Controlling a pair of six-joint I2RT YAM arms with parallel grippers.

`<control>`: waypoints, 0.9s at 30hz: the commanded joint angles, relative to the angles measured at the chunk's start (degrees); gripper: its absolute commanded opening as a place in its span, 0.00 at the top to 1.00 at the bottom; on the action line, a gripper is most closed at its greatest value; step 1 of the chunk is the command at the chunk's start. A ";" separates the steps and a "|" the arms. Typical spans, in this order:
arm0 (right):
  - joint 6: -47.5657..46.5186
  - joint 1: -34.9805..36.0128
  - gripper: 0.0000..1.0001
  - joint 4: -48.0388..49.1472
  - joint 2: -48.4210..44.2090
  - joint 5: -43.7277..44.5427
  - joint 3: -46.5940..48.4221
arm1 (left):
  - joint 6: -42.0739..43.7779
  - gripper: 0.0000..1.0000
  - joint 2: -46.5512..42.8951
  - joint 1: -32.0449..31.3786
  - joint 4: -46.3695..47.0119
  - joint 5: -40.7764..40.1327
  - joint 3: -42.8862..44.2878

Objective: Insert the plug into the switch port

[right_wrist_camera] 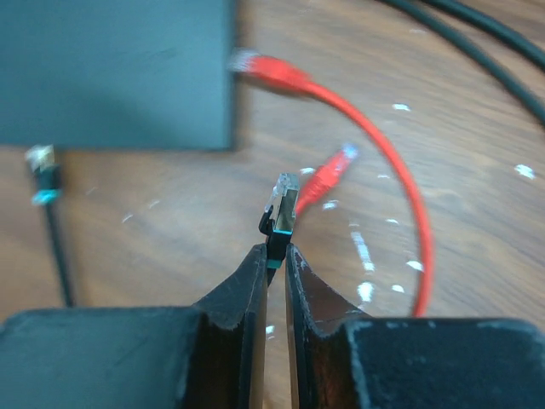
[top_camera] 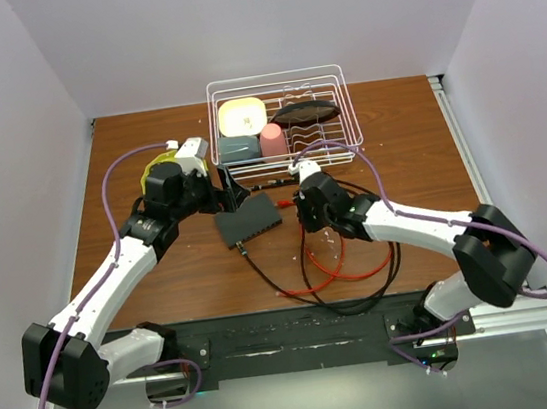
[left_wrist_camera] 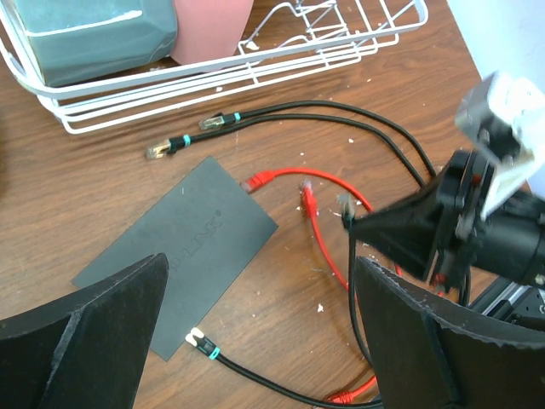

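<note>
Right gripper (right_wrist_camera: 274, 256) is pinched tight on the clear-tipped black cable plug (right_wrist_camera: 282, 203), with the tip poking out ahead of the fingers. The flat matte-black rectangular switch (right_wrist_camera: 119, 68) lies on the brown wooden table (top_camera: 408, 156), ahead and left of that plug, not touching it. The plug's axis runs roughly along the switch edge where a red cable plug (right_wrist_camera: 268, 72) sits, not into it, so it probably needs a turn left. Sockets aren't visible in the wrist views. Left gripper (left_wrist_camera: 260, 264) hangs spread wide over the switch, holding nothing.
</note>
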 commanded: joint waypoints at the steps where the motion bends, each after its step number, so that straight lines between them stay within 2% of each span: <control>1: -5.75 2.48 1.00 8.48 -4.96 -10.22 -3.91 | -0.51 0.04 0.45 0.20 4.38 2.94 0.45; 10: -4.17 4.94 1.00 21.50 -11.56 -14.63 -8.67 | -1.92 0.07 3.08 0.20 10.42 10.41 -1.40; 15: -3.20 5.30 1.00 22.92 -12.79 -11.91 -8.23 | -2.36 0.12 3.96 0.20 14.22 15.24 -2.72; 21: -4.25 5.30 1.00 18.63 -14.81 -6.64 -3.58 | -1.57 0.13 2.65 0.20 13.60 13.94 -2.80; 27: -3.82 5.30 1.00 19.23 -27.37 -0.40 -3.92 | 0.01 0.13 0.80 0.20 10.62 9.64 -1.92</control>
